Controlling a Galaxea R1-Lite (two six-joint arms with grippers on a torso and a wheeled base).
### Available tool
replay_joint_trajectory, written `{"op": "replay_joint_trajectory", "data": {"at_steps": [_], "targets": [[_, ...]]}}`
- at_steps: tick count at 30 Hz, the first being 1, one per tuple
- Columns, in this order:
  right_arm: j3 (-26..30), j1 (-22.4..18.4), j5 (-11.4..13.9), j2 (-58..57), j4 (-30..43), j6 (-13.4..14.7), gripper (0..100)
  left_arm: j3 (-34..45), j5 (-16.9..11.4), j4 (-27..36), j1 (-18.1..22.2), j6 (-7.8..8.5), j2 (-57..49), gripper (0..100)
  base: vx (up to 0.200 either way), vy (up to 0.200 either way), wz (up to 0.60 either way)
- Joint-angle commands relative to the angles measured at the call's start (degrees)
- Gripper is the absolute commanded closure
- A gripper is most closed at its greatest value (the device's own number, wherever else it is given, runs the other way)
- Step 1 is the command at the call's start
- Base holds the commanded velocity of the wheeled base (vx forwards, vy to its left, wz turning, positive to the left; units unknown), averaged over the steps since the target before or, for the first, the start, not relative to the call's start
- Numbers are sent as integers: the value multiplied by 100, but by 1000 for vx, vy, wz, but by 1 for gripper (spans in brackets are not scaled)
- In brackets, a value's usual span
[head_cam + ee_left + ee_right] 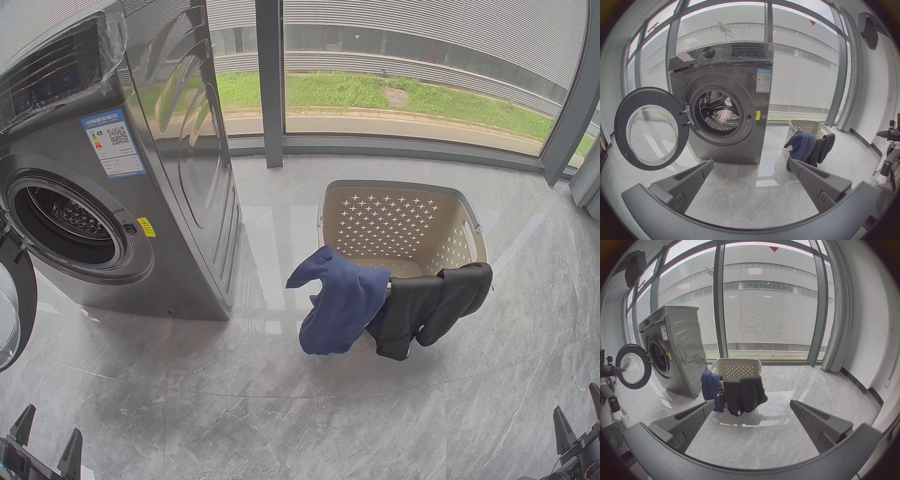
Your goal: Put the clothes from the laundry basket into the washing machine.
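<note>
— Grey stone floor [250, 400] below tall windows [406, 69]. Where are the clothes?
— Centre right of the frame. A blue garment [340, 306] and a black garment [431, 306] hang side by side, touching, over the lower rim of the laundry basket [387, 225]. Both trail downward, and the basket's long axis runs left to right.
— And the washing machine [181, 156]?
— Upper left, with its drum [72, 222] facing lower left and its door [22, 294] swung open.
— End effectors?
— The left end effector [49, 434] and right end effector [578, 412] sit in the bottom corners, spread wide and empty.
</note>
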Motion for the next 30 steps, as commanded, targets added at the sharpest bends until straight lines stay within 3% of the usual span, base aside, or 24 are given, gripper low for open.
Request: {"op": "replay_joint_trajectory", "data": {"at_steps": [1,4,16,22,30], "targets": [[101,4,1,-93,0,-6,0,92,1,0,0,-4,-92,0,0,0,0],[101,4,1,-93,0,-6,0,92,1,0,0,-4,-84,0,0,0,0],[101,4,1,-93,0,2,0,92,1,0,0,-4,-92,0,200,0,0],[101,4,1,-93,0,-6,0,92,1,0,0,-4,-92,0,0,0,0],[101,4,1,-93,0,-6,0,92,1,0,0,-4,-92,0,0,-200,0]]}}
